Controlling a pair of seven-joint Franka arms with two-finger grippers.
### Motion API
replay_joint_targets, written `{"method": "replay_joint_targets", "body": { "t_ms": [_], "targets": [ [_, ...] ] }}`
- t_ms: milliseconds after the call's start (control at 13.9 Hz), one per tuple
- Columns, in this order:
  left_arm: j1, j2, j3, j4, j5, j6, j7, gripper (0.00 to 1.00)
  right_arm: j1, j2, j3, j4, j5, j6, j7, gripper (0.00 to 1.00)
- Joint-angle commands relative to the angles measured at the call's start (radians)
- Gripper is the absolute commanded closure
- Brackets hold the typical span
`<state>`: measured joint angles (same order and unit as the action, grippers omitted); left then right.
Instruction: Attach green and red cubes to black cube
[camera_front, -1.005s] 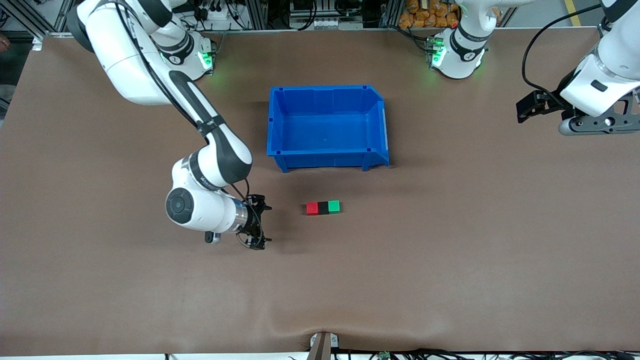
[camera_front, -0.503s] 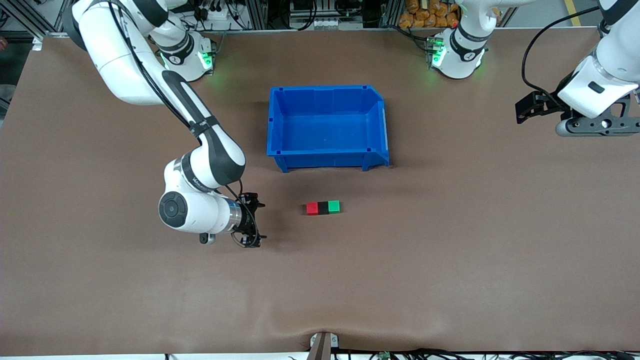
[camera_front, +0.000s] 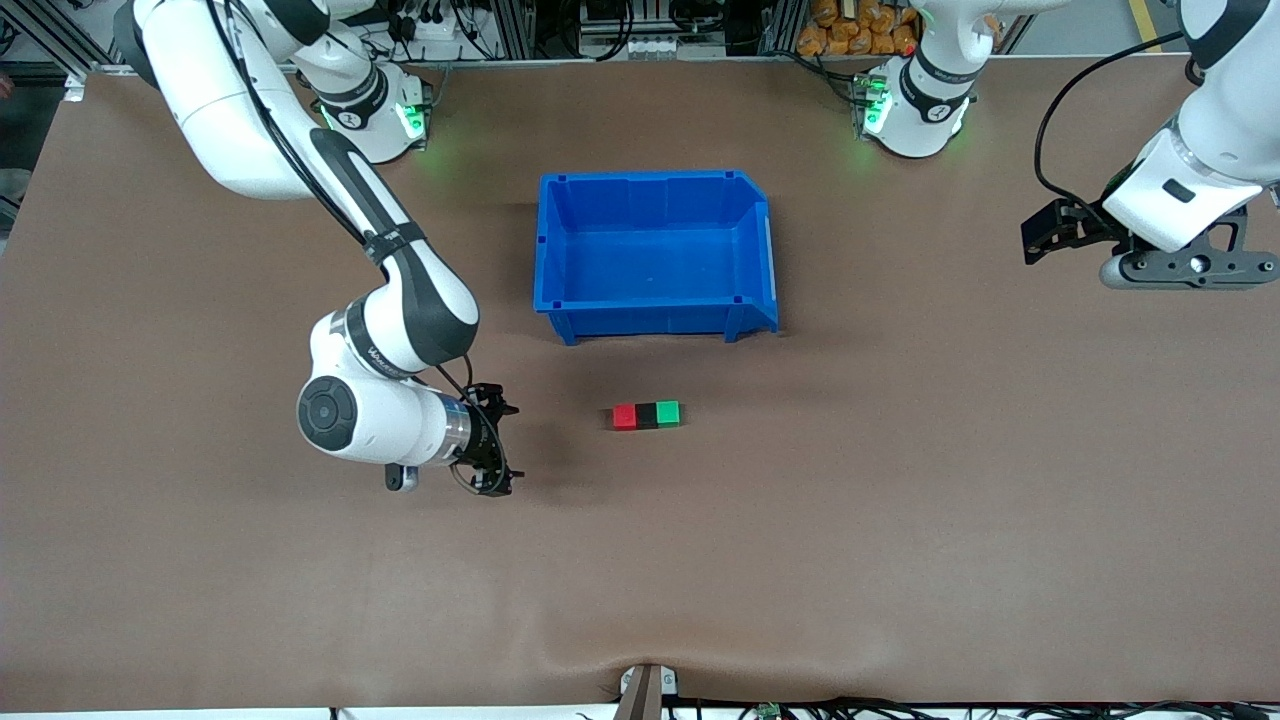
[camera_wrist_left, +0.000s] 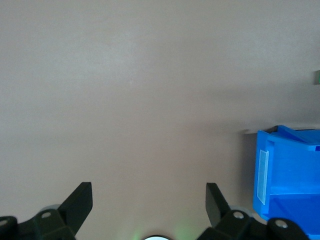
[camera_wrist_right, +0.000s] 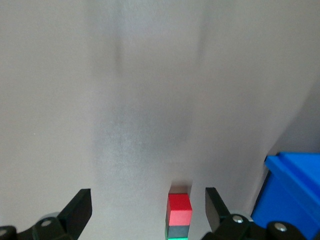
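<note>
Three cubes sit joined in a row on the table (camera_front: 900, 520) near the bin (camera_front: 655, 250): red cube (camera_front: 624, 416), black cube (camera_front: 646, 415), green cube (camera_front: 668, 412). Right gripper (camera_front: 492, 448) beside them and left gripper (camera_front: 1050, 228) hang released; best retreat without nudging the row.

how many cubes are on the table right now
3, in one touching row nearer the front camera than the blue bin: red cube, black cube in the middle, green cube. None seems hidden.
</note>
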<state>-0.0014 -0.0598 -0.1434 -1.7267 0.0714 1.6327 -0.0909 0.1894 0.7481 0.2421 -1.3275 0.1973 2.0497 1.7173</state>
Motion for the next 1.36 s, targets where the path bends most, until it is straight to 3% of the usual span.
{"method": "replay_joint_targets", "body": {
  "t_ms": [0, 1292],
  "targets": [
    [0.001, 0.005, -0.002, 0.021, -0.021, 0.002, 0.02, 0.0, -0.044, -0.053, 0.023, -0.029, -0.012, -0.049, -0.056, 0.0],
    [0.012, 0.0, -0.002, 0.03, -0.022, 0.013, 0.022, 0.0, -0.113, -0.139, 0.017, -0.033, -0.015, -0.195, -0.301, 0.0]
  ]
}}
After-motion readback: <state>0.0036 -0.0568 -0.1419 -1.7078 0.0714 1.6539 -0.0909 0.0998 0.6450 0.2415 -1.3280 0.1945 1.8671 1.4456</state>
